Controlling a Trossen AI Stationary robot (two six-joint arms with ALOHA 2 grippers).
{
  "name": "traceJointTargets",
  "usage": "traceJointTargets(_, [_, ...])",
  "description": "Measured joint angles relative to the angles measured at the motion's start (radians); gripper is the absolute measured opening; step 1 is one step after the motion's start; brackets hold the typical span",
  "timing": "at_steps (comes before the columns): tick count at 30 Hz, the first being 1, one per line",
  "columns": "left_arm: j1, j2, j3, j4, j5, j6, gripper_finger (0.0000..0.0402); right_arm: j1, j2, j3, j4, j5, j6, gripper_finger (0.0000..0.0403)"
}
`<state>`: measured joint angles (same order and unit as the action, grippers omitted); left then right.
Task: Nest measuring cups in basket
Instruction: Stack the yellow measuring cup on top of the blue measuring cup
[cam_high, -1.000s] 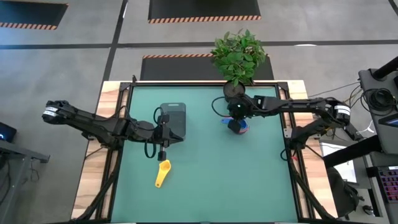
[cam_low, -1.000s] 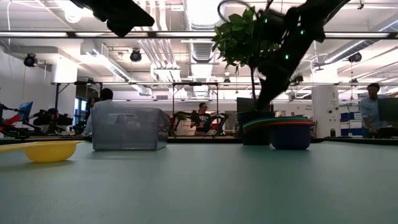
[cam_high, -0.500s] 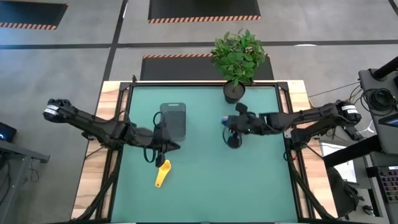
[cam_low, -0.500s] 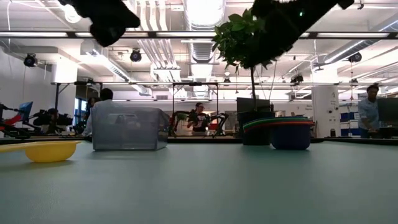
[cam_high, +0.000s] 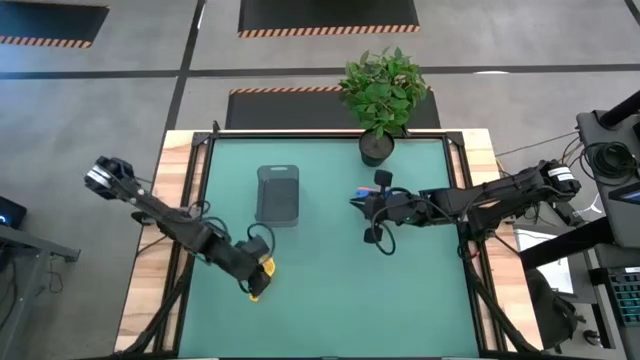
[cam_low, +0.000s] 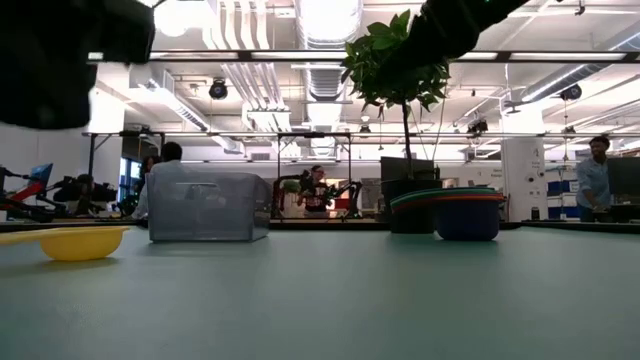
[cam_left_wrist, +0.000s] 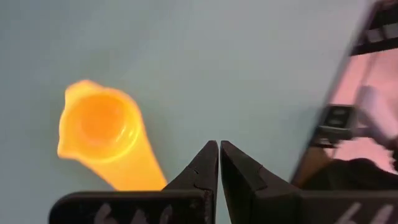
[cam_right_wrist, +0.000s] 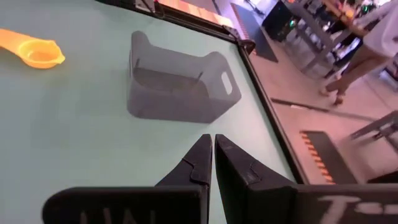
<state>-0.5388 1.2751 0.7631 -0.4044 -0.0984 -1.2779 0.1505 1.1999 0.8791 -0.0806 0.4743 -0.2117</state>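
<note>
The yellow measuring cup (cam_high: 263, 277) lies on the green bench (cam_high: 330, 290) at about seven o'clock in the high view, its handle pointing toward six. The left tool (cam_high: 252, 272) hangs right over it, partly covering the bowl. The grey basket (cam_high: 278, 195) stands well apart toward eleven o'clock. The right tool (cam_high: 362, 205) hovers near the bench's middle, around two o'clock, beside a small stack of cups (cam_high: 384, 183) that the arm mostly hides. A potted plant (cam_high: 382, 95) sits at the twelve o'clock edge.

From the low view, the yellow cup (cam_low: 68, 241) rests at nine o'clock with a dark blurred mass of the left arm above it. The basket (cam_low: 208, 207) stands farther back, and the nested stack (cam_low: 452, 211), with green and red rims over a blue bowl, sits at three o'clock just beside the black plant pot (cam_low: 408, 205). People show in the room behind.

The left wrist view shows the left tool (cam_left_wrist: 219, 148) with its fingers pressed together, empty, just beside the cup (cam_left_wrist: 104, 140) and not touching it.

The right wrist view shows the right tool (cam_right_wrist: 212, 142) likewise pressed together and empty, facing the basket (cam_right_wrist: 177, 84), with the yellow cup (cam_right_wrist: 36, 52) farther off.
</note>
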Motion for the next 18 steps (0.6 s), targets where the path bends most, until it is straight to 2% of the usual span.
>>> traceJointTargets(7, [0.001, 0.136, 0.029, -0.040, 0.039, -0.080, 0.0000, 0.000, 0.000, 0.000, 0.005, 0.000, -0.042, 0.0009])
traceJointTargets(12, [0.001, 0.183, 0.079, -0.161, 0.057, -0.104, 0.0002, 0.000, -0.001, 0.000, 0.008, 0.000, -0.049, 0.0009])
traceJointTargets(18, [0.001, 0.222, 0.106, -0.220, 0.057, -0.104, 0.0041, 0.000, -0.001, 0.000, 0.009, -0.001, -0.050, 0.0009])
